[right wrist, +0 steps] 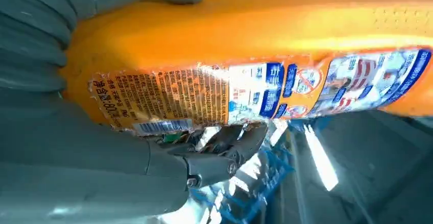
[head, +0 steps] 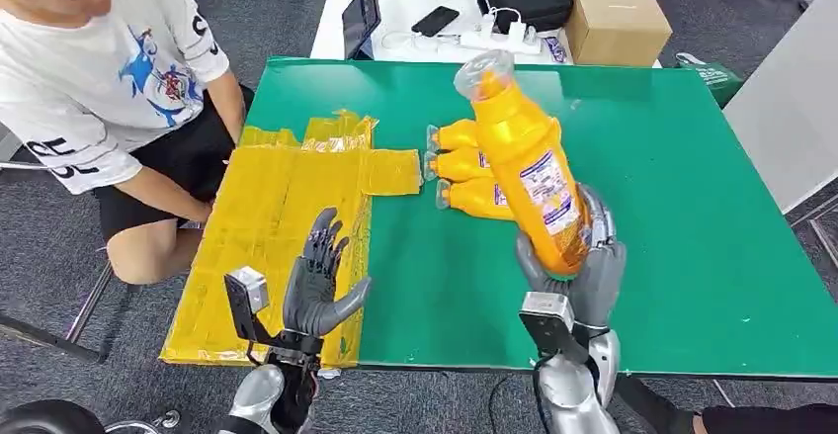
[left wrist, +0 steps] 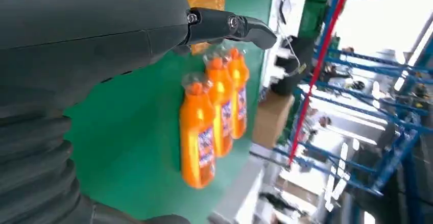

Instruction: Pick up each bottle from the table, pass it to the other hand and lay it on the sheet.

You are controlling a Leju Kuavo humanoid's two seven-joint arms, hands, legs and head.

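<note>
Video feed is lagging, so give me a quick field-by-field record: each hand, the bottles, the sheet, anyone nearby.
right hand: grips an orange bottle by its lower end, lifted above the table, cap end tilted up and away
left hand: holds nothing, fingers apart, over the sheet's edge
bottles on table: three lying side by side, caps toward the sheet
yellow sheet: on the table's left part, no bottle on it
person: seated beside the table's left edge

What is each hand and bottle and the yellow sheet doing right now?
Right hand: grips the raised bottle.
Raised bottle: held above the table, tilted.
Left hand: open, holds nothing.
Three bottles: lying side by side on the table.
Yellow sheet: spread out, no bottles on it.
</note>
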